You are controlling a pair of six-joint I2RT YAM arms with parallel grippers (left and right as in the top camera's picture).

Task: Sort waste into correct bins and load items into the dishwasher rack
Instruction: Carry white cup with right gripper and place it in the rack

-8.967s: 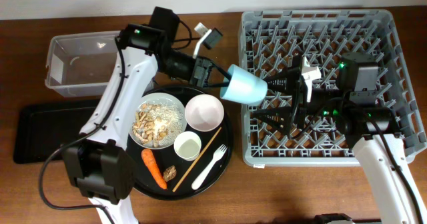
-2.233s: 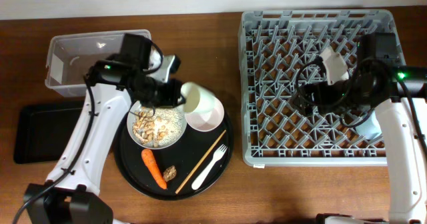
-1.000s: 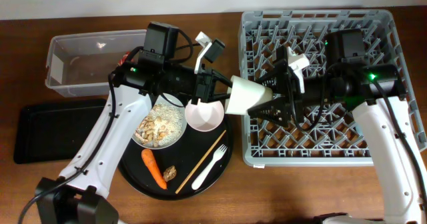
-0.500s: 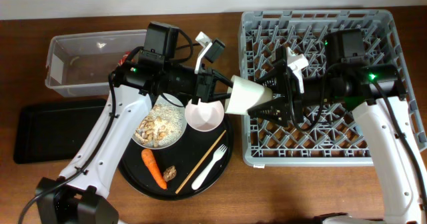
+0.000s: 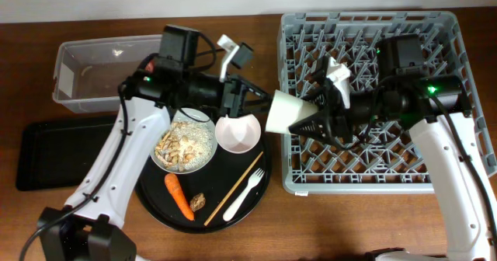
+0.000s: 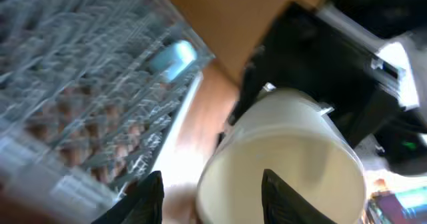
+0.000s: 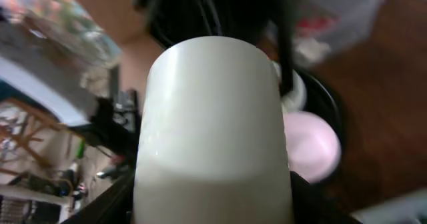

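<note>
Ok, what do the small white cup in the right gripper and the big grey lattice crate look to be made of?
Small white cup: smooth, opaque white with a soft, even sheen and a thin rim. It could be plastic or glazed ceramic; the look leaves it open.
Big grey lattice crate: likely moulded plastic with a matt finish, judging by its thin uniform pegs and grid floor.

Your left claw (image 5: 256, 98) has let go of the white cup (image 5: 284, 112) and is starting to pull back, fingers spread. The cup, which stood on the round tray (image 5: 159, 204) nine seconds ago, now hangs in your right claw (image 5: 311, 118) alone. The blue cup (image 6: 172, 57) has gone into the rack (image 5: 365, 28).
</note>
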